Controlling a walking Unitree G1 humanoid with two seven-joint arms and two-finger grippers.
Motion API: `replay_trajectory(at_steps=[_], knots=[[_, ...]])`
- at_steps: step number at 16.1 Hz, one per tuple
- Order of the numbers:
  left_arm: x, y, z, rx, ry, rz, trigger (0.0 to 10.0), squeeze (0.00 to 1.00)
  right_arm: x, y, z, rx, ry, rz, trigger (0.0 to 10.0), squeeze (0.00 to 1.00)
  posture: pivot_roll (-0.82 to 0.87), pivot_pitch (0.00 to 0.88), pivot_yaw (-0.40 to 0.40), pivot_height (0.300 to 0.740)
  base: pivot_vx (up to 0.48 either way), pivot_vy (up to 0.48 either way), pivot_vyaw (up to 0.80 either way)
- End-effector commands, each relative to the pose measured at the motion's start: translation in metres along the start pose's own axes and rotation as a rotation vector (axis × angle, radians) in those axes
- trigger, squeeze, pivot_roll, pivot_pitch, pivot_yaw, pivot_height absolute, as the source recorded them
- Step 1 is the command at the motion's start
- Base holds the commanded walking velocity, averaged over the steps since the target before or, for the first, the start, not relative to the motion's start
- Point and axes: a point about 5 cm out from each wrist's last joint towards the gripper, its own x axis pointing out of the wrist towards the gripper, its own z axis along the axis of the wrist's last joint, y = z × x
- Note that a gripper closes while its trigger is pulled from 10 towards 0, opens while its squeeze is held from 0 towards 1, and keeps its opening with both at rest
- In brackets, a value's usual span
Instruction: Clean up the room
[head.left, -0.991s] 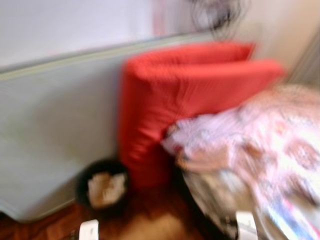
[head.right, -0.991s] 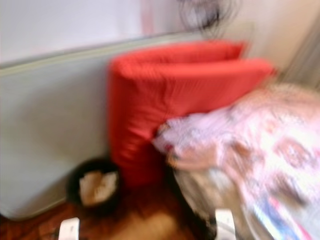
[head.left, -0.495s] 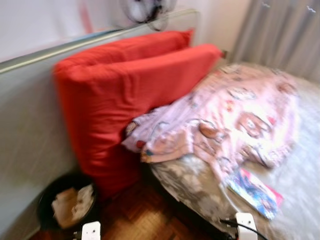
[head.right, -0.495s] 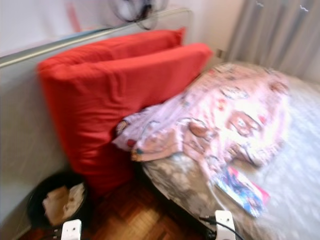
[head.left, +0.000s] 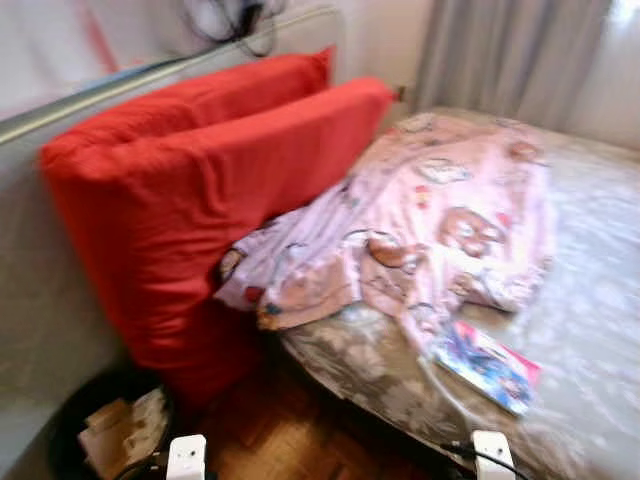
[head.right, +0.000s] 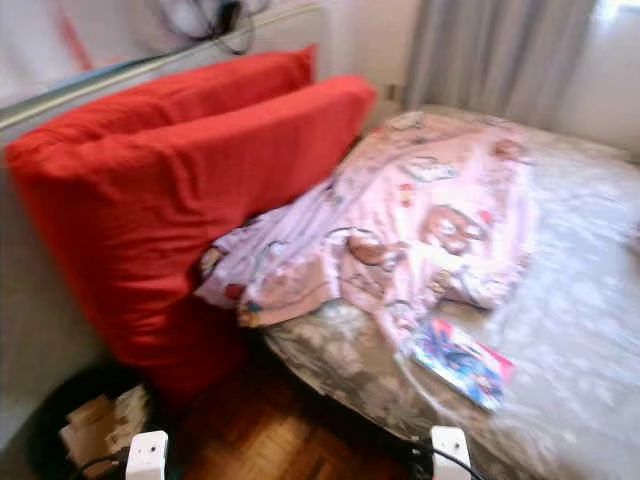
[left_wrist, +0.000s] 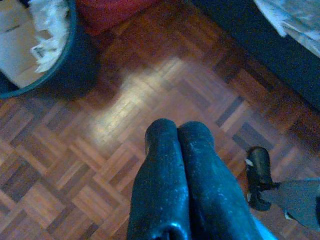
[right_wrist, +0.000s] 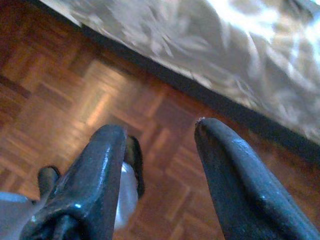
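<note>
Down low over the parquet floor (left_wrist: 150, 95), I see my left gripper (left_wrist: 177, 131) with fingers pressed together, empty, near a dark bin (left_wrist: 47, 60) of paper scraps. My right gripper (right_wrist: 160, 135) hangs spread above the floor beside the bed (head.left: 590, 330). Farther off, a pink blanket (head.left: 430, 220) lies bunched against two red cushions (head.left: 190, 180); what looks like a colourful book (head.left: 487, 364), blurred, lies in front of it.

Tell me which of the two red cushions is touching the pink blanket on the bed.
The front red cushion, the one nearer the bed: the pink blanket bunches against its side. The back red cushion stands behind it, against the grey headboard.
</note>
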Motion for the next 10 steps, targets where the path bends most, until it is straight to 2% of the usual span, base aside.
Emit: replay_trajectory(at_steps=[1,7,10], knots=[[-0.0010,0.0006,-0.0037,-0.002,0.012,0.006,10.0,0.00,0.0002,-0.0005,0.0032,0.009,-0.020,-0.002,10.0,0.00,0.06,0.000,0.028,0.740,0.000,-0.251,0.00],[-0.0011,0.0004,-0.0039,-0.011,0.009,0.009,10.0,0.00,0.0002,-0.0017,0.0039,0.015,-0.017,-0.009,10.0,0.00,0.06,0.000,0.022,0.740,0.000,-0.251,0.00],[-0.0013,0.0003,-0.0043,-0.017,0.009,0.012,10.0,0.00,0.0002,-0.0021,0.0047,0.006,-0.018,-0.006,10.0,0.00,0.07,0.000,0.018,0.740,0.000,-0.252,-0.77]])
